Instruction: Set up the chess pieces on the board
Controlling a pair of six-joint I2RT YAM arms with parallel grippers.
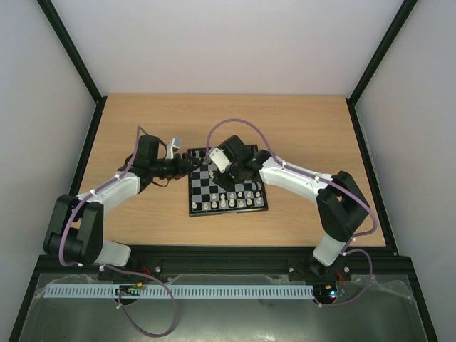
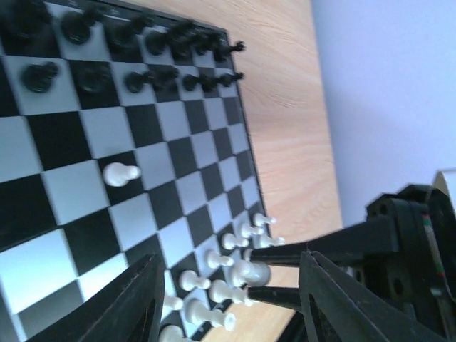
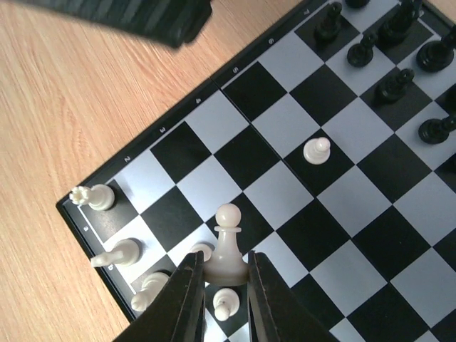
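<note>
Step in hand: passing one pawn from the right hand to the left. The right hand (image 3: 224,267) is clamped on the base of a cream-white pawn (image 3: 228,228), which it holds with its head pointing away from the gripper, over the squares just inside the white pieces (image 3: 117,253) at the board's near corner. The wrist view shows the pawn hanging above the board. The left hand (image 2: 231,263) has its jaws apart and holds nothing. It hovers low at the same end of the board, with the right hand's fingers and the pawn framed between its own in the left wrist view. The black pieces (image 3: 365,48) stand in two rows at the far end. A lone white pawn (image 3: 316,150) stands mid-board, well apart from both sets. The bench (image 3: 85,100) shows beside the board's border. Judgement: white looks nearly fully set up, so only a little placing remains. To do this step well, hold the pawn still while the left hand closes on it. Part the right hand's fingers only after that. Then draw it straight back before any sideways travel. Risk: the two hands are close together here, and the left must come in to take the pawn.
</note>
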